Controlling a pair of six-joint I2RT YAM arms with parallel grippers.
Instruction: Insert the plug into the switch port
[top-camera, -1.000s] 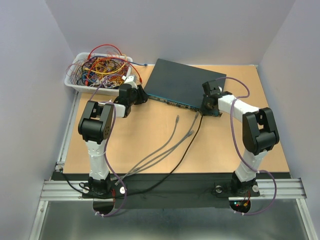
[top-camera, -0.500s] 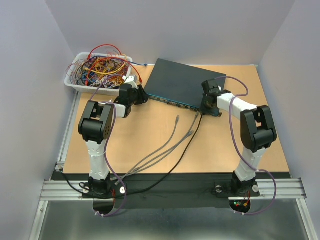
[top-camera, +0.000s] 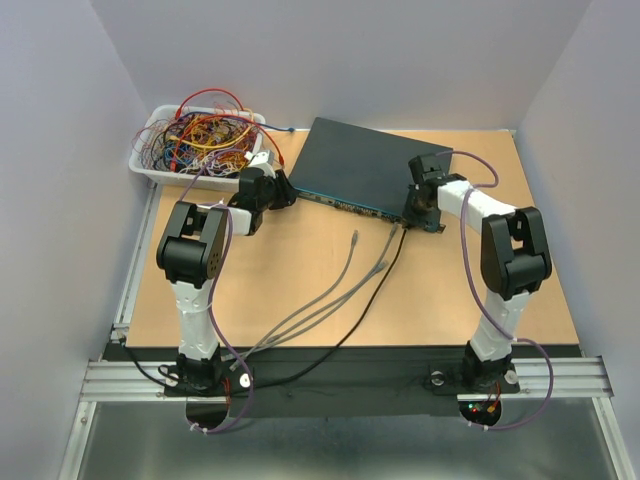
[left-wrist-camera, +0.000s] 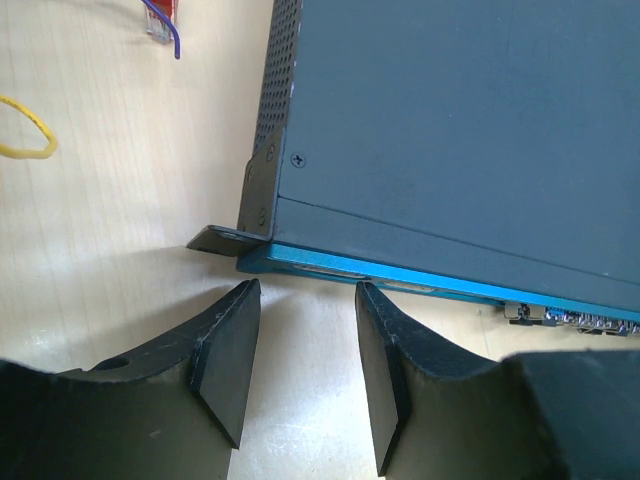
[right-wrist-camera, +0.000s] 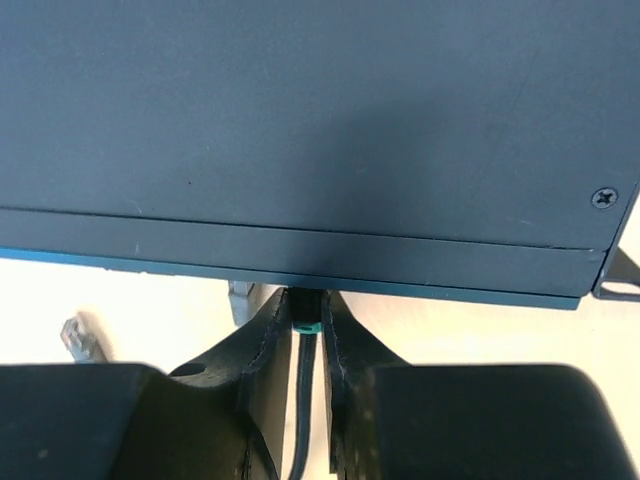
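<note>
Plug (right-wrist-camera: 305, 302) pinched by right pincer (right-wrist-camera: 303, 322) at switch (right-wrist-camera: 300, 130) (front edge).

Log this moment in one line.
left gripper: open, empty, by switch corner | right gripper: shut on plug | plug: at switch front edge, seating unseen

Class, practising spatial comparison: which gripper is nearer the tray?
Left. The left gripper is just right of the tray; the right gripper holds the plug at the switch's far end.

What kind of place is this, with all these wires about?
Probably a robotics lab's test cell: a left arm and right arm bolted to a table boxed in by plain walls, with a network switch and a tray of tangled wires as practice gear.
</note>
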